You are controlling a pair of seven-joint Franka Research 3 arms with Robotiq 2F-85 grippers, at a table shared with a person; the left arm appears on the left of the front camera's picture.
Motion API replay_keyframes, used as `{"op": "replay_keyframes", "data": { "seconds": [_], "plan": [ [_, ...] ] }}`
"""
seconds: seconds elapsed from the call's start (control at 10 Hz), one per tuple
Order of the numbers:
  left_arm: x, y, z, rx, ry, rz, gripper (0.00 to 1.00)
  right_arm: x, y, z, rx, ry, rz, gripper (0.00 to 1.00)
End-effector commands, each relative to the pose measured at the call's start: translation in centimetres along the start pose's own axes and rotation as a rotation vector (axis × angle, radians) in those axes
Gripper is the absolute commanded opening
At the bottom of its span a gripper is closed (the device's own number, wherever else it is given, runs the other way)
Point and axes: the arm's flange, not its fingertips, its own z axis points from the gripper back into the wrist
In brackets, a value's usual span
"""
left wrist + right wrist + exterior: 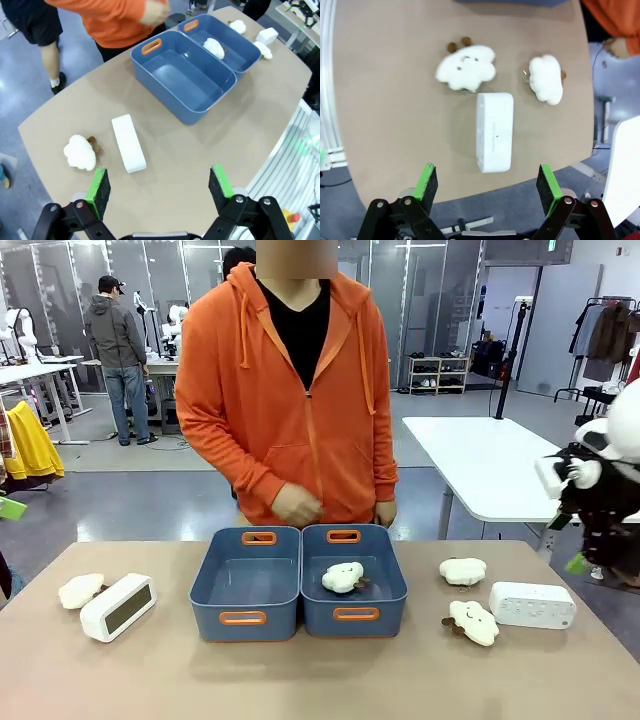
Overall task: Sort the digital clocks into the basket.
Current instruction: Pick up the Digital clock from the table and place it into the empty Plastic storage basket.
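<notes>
Two blue baskets stand side by side mid-table. The left basket [245, 585] [185, 82] is empty; the right basket [392, 592] [247, 47] holds a cloud plush [343, 577]. The dark-faced clock [118, 607] [128, 143] lies at the table's left, below and ahead of my open left gripper [159, 187]. The dotted white clock [532, 605] [494, 131] lies at the right. My open right gripper [487, 185] hovers above it with nothing between its fingers.
A cloud plush [81, 590] [80, 151] lies beside the dark-faced clock. Two more plush clouds [463, 571] [474, 622] lie next to the white clock. A person in an orange hoodie [290, 390] stands at the far edge, hands near the waist.
</notes>
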Motion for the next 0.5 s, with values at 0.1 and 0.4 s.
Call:
{"op": "replay_keyframes", "data": {
  "seconds": [0.1,0.4],
  "plan": [
    [-0.1,0.0,0.2,-0.008,0.01,-0.021,1.0,-0.1,-4.8,-5.4,0.037,0.018,-0.073,1.0],
    [-0.1,0.0,0.2,-0.008,0.01,-0.021,1.0,-1.5,-7.0,-10.4,0.121,0.069,-0.086,1.0]
  ]
}}
